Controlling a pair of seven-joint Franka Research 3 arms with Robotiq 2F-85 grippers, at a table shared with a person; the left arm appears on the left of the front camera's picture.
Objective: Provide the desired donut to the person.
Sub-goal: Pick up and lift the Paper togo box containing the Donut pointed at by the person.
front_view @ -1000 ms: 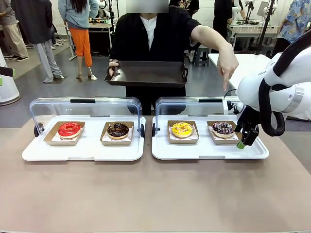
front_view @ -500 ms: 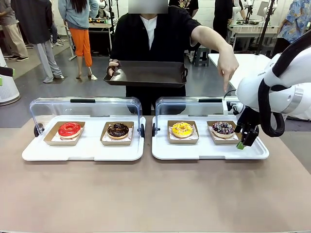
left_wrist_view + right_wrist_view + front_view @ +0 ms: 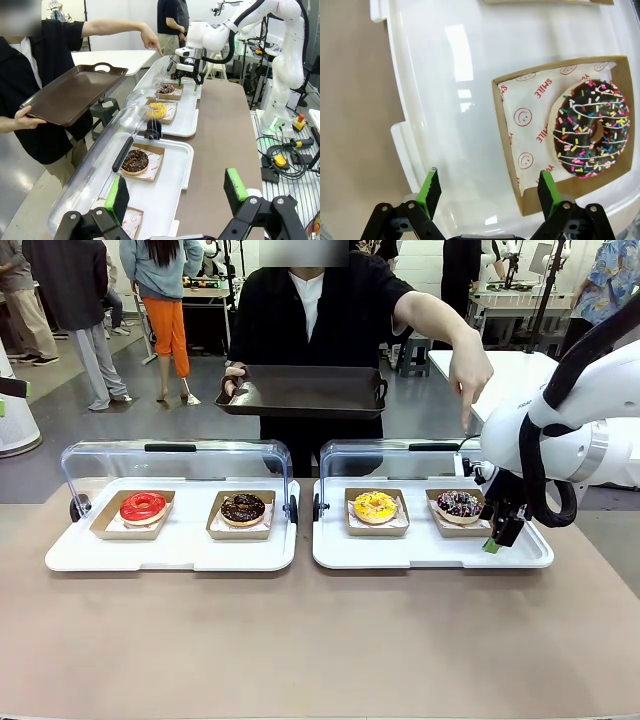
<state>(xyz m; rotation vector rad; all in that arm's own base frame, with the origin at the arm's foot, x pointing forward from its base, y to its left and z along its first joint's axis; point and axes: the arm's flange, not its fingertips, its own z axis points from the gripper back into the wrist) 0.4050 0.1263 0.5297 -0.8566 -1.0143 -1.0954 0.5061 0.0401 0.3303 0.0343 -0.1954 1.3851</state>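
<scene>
Brown table [image 3: 320, 640] bears donut trays [image 3: 180, 548], person [image 3: 270, 330] beyond.

- Red donut [image 3: 143, 506]; choc donut [image 3: 243, 507]; yellow donut [image 3: 375, 506].
- Sprinkle donut [image 3: 459, 503]: dark choc, white drizzle, multicolour sprinkles.
- Liner [image 3: 530, 125]: white, red "SMILE" print.
- Serving tray [image 3: 300, 392]: dk brown.
- Person [image 3: 320, 320]: black top, white shirt.
- Right gripper [image 3: 490, 192]: black, green pads.
</scene>
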